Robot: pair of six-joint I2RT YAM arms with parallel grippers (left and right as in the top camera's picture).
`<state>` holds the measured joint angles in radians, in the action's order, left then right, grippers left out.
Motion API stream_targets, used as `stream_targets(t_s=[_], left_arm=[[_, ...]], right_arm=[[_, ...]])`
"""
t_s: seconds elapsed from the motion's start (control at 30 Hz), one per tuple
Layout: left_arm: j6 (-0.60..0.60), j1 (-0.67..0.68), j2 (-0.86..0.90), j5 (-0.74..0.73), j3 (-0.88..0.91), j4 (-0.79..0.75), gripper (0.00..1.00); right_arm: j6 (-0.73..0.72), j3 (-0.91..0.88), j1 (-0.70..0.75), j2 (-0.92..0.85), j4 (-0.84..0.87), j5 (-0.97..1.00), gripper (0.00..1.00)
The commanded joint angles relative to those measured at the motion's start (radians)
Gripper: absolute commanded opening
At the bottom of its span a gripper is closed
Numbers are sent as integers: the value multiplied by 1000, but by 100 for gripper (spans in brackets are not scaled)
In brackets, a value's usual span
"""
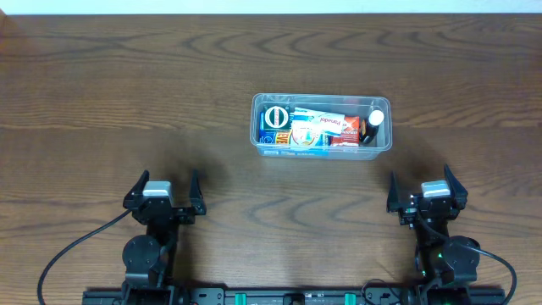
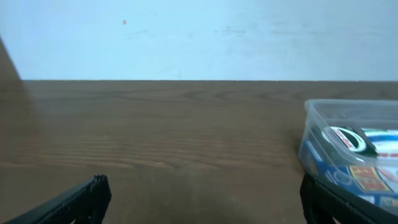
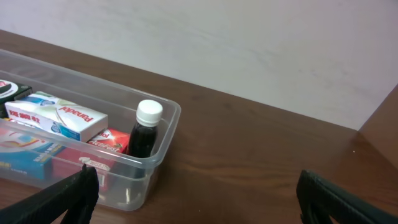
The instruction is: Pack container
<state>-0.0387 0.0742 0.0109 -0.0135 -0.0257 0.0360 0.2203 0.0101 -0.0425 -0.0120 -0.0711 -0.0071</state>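
The clear plastic container stands on the wooden table at centre right. It holds several small boxes, one with a round logo at its left end, and a dark bottle with a white cap at its right end. It also shows in the left wrist view and in the right wrist view, where the bottle stands upright. My left gripper is open and empty, near the front left. My right gripper is open and empty, in front of the container's right end.
The wooden table stretches around the container. A pale wall rises behind the table's far edge. Black cables trail from both grippers towards the front edge.
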Motion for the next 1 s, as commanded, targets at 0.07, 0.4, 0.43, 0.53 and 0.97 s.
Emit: stream_targets(t_s=[0.07, 0.4, 0.43, 0.53, 0.97], left_arm=[[-62, 3, -9, -46, 22, 30, 98], [-62, -5, -9, -46, 22, 30, 98], [-62, -13, -9, -46, 22, 30, 98], [-62, -47, -9, -46, 22, 30, 98], [-62, -56, -7, -46, 22, 30, 98]], right_arm=[[13, -5, 11, 6, -2, 0, 99], [13, -5, 11, 6, -2, 0, 99], [13, -5, 11, 6, -2, 0, 99], [13, -5, 11, 6, -2, 0, 99], [13, -5, 11, 6, -2, 0, 99]])
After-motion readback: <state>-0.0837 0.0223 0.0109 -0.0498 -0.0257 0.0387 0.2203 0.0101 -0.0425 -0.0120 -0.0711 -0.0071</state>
